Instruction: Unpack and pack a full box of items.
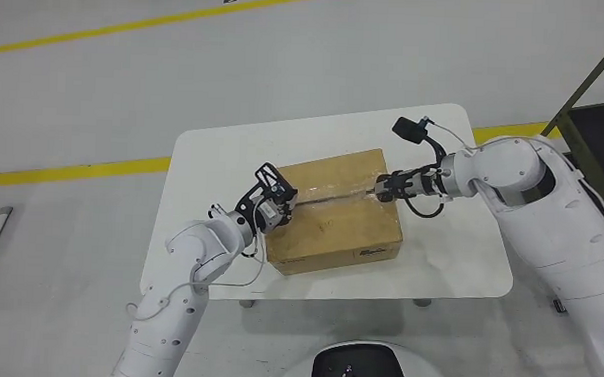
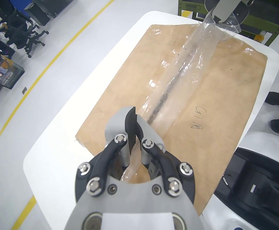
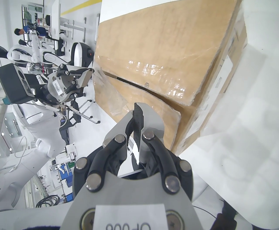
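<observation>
1. See the box (image 1: 331, 215) closed in the middle of the table (image 1: 450, 254), with clear tape (image 2: 191, 56) along the top seam (image 2: 167, 87), long axis roughly 9-to-3 o'clock in the top view
2. Find the left gripper (image 1: 275, 200) at the seam's 9 o'clock end and the right gripper (image 1: 380, 188) at the 3 o'clock end, facing each other along the seam
3. Read the right gripper as pressed together on the tape's 3 o'clock end, with film lifted off the cardboard there
4. Read the left gripper as pressed together too, with clear film visible in the gap behind its fingers (image 2: 115, 124); judge it to be pinching the 9 o'clock end
5. Judge the next move as hinging on that axis, with the loose strip lying toward 9 o'clock from the right gripper; expect a pull along the seam, not across
6. Get from the left wrist view the strip lifted loose along most of the seam; get from the right wrist view the flaps slightly parted at the box's end, plus a side face with a white label (image 3: 228, 65)
</observation>
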